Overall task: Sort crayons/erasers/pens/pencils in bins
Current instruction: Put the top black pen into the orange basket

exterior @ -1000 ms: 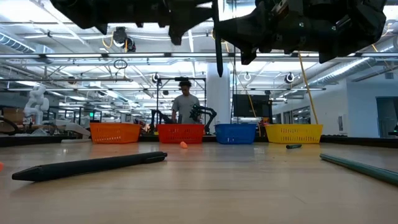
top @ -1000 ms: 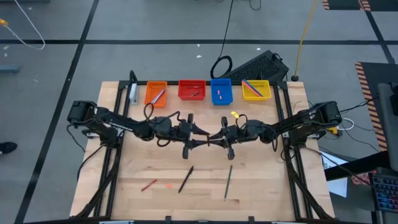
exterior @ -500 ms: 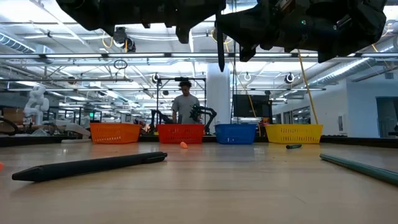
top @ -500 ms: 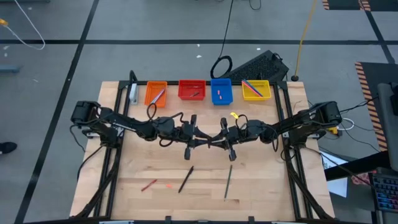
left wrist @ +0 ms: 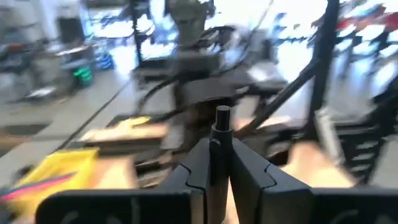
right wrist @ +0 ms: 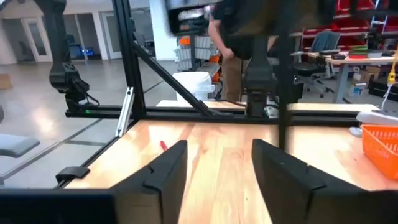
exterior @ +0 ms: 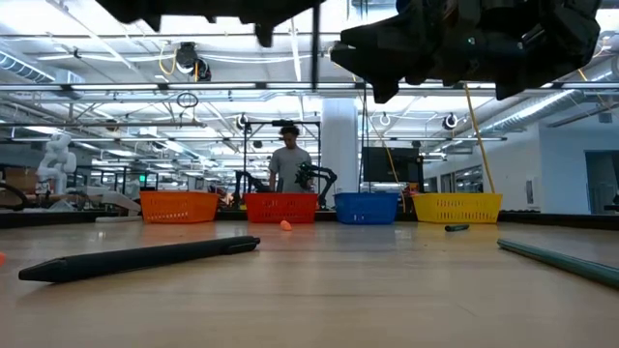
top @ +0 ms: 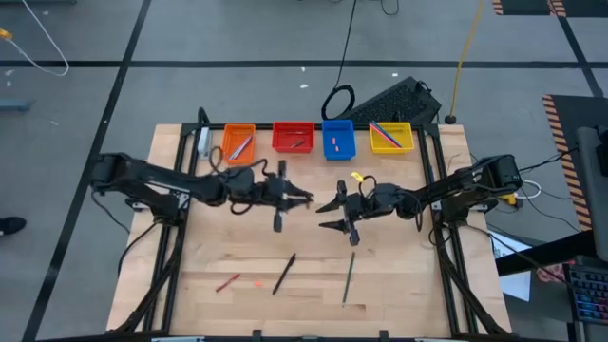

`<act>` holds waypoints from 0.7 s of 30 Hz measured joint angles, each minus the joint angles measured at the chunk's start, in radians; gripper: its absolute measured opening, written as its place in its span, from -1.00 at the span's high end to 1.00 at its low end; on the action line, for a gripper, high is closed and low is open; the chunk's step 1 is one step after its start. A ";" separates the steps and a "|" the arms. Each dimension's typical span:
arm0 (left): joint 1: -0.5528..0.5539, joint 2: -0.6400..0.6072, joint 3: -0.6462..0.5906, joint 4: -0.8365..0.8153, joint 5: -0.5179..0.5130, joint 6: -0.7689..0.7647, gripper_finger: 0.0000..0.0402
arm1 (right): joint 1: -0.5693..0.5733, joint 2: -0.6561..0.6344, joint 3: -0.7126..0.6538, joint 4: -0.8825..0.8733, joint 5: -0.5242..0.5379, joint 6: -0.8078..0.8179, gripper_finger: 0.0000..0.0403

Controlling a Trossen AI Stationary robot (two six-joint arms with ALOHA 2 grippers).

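Note:
My left gripper (top: pixel 302 198) hangs above the table's middle, near the bins, shut on a dark stick (exterior: pixel 315 43); pen or pencil, I cannot tell. My right gripper (top: pixel 332 215) stands open just to its right, with nothing between its fingers. The orange (top: pixel 237 142), red (top: pixel 293 137), blue (top: pixel 337 140) and yellow (top: pixel 390 137) bins line the far edge. Flat on the near half of the table lie a dark stick (top: pixel 284 273), a dark green pencil (top: pixel 349 277), a red crayon (top: pixel 226 282) and a tiny eraser (top: pixel 257 282). My left gripper pinches the dark stick between its two fingers, a little below the end (left wrist: pixel 222 116) that sticks out past them. The fingers come level from the table's left and lie across the stick. The stick hangs upright below them (exterior: pixel 315 68), lifted clear of the table.
A small yellow object (top: pixel 358 177) sits on my right arm, in front of the blue bin. A metal bar (top: pixel 203 141) lies left of the orange bin. Black frame rails (top: pixel 176 237) run along both table sides. A person (exterior: pixel 288 164) stands beyond the far edge.
My left gripper has drawn away from my right gripper, toward the table's left and far edge and a little up, taking the dark stick along. The stick stays upright and now stands apart from my right gripper, which has kept its place.

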 joint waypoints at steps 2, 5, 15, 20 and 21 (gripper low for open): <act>0.006 -0.079 -0.002 -0.146 -0.061 0.014 0.80 | 0.001 0.000 0.000 -0.012 0.018 -0.001 0.07; 0.034 -0.190 0.000 -0.355 -0.153 0.010 0.80 | -0.002 0.000 0.000 -0.047 0.028 -0.031 0.01; 0.407 -0.361 -0.001 -0.907 -0.354 -0.102 0.80 | -0.002 0.000 0.000 -0.078 0.056 -0.088 0.49; 0.645 -0.285 -0.001 -0.887 -0.293 -0.020 0.80 | -0.002 0.000 0.000 -0.090 0.055 -0.098 0.91; 0.687 -0.264 -0.001 -0.880 -0.275 -0.008 0.80 | -0.002 0.000 0.000 -0.091 0.055 -0.098 0.95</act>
